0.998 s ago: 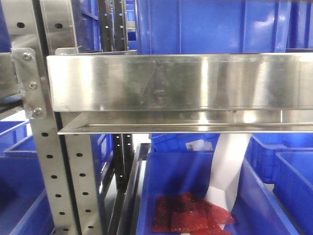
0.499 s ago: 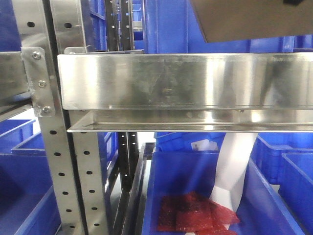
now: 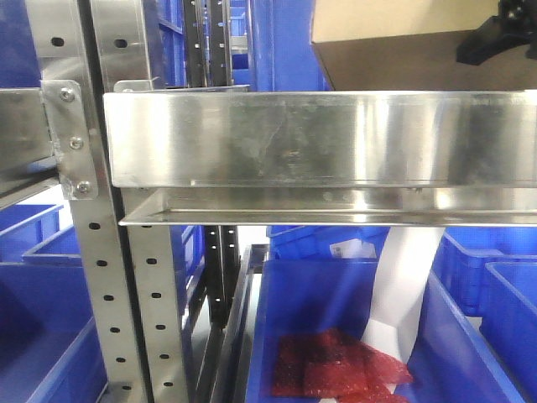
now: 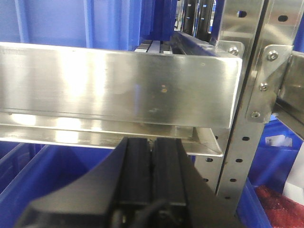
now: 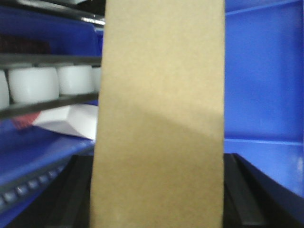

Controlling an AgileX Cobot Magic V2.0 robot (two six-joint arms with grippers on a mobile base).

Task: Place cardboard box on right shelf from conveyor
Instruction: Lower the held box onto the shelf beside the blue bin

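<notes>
Blue plastic bins [image 3: 352,42] filled the racking behind and below as the cardboard box [image 3: 403,42] hung at the one o'clock corner of the front view, its underside just above the tall reflective lip of the right shelf [image 3: 319,138] — high enough, it appeared, to pass over that lip rather than strike it. At the two o'clock edge, a dark part of the right gripper [image 3: 495,38] met the box's side. From the right wrist camera, the box [image 5: 159,118] filled the centre of the view, with black fingers [image 5: 242,199] showing at either lower edge, closed on its narrow faces; gripping it across the short dimension probably kept the long tan face square to the shelf.

The left gripper [image 4: 152,161] sat at six o'clock in its own wrist view, pads pressed together on nothing, parked below the shelf [image 4: 118,85] and out of the carrying arm's way. A perforated steel upright [image 3: 109,277] stood at nine o'clock in the front view, and red bubble-wrap packets [image 3: 336,365] lay in a bin at five o'clock. No conveyor appeared in any view — the box was judged near set-down, not yet resting.
</notes>
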